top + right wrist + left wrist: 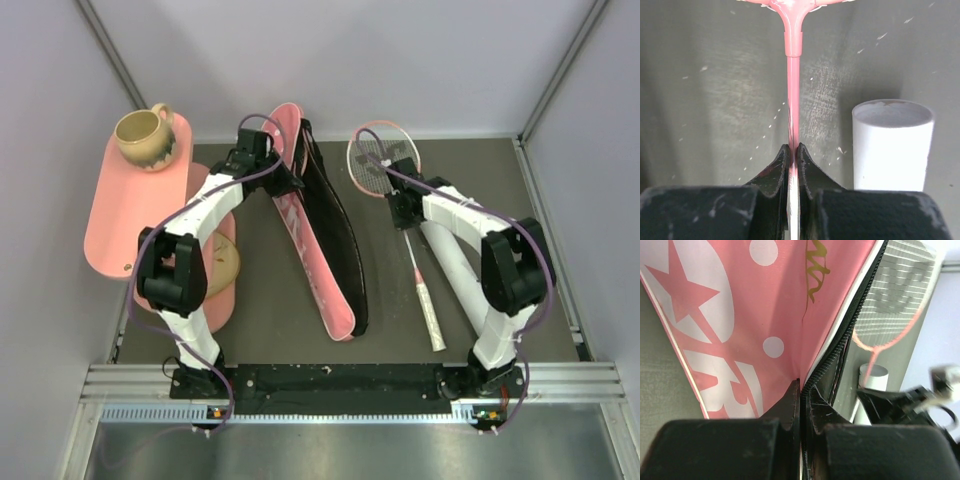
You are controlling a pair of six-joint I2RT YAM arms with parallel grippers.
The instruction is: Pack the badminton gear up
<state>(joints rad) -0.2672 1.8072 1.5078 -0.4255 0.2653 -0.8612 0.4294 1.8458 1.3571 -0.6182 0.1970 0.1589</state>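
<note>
Beside the right gripper (793, 150), pinched on the racket shaft (792, 100), risks knocking the white tube (892, 145) when swinging toward the bag (740, 315) nipped by the left gripper (801, 390).

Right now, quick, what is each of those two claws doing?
Left gripper: closed, pinching the edge of the pink bag.
Right gripper: closed on the shaft of the pink racket.
</note>
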